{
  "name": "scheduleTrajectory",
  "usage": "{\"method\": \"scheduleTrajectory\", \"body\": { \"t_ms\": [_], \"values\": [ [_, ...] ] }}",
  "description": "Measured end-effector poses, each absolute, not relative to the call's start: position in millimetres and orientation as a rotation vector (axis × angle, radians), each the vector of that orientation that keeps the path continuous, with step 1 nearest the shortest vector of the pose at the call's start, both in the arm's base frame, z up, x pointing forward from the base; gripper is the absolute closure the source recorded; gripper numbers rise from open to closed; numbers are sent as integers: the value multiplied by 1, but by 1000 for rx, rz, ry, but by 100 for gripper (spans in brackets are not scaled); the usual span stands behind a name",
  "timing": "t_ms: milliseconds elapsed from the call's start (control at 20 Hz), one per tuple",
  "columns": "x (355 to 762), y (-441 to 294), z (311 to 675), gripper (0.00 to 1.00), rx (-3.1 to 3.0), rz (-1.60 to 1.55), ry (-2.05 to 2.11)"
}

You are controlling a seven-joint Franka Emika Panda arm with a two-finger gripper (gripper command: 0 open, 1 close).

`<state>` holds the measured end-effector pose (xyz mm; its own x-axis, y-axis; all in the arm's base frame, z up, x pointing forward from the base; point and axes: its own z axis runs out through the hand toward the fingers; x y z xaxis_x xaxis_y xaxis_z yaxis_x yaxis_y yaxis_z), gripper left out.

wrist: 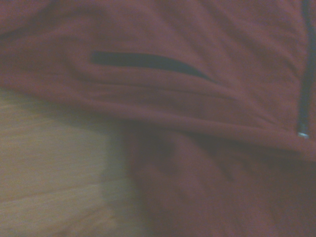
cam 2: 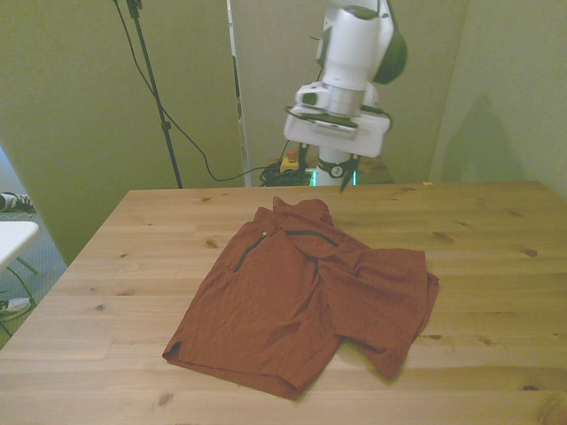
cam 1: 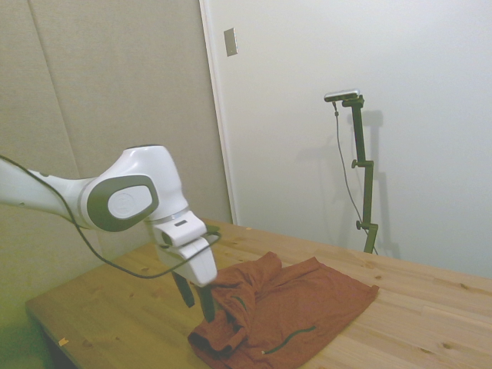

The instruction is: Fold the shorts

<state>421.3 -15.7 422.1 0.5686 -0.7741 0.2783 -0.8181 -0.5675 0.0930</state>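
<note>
Your gripper hangs with its two dark fingers wide apart and nothing between them, just above the bunched waistband end of the shorts — they lie mid-table, one side already lapped loosely over. For a clean fold I'd drop straight onto that raised hem edge and pinch both layers, not just the top wrinkle. Room-wise you're fine — bare wood on the front view's left and right, though the near hem sits close to the table's near edge.

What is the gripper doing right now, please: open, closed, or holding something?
Gripper: open, holding nothing, beside the rumpled edge of the rust-red fabric shorts.
</note>
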Motion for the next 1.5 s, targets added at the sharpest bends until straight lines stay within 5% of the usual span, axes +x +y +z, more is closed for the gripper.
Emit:
{"method": "scheduleTrajectory", "body": {
  "t_ms": [200, 650, 1500],
  "values": [
    [434, 69, 383, 0, 2538, 453, -1030],
    [446, 118, 350, 0, 2331, 883, -481],
    [497, 135, 306, 0, 2335, 1025, -419]
  ]
}}
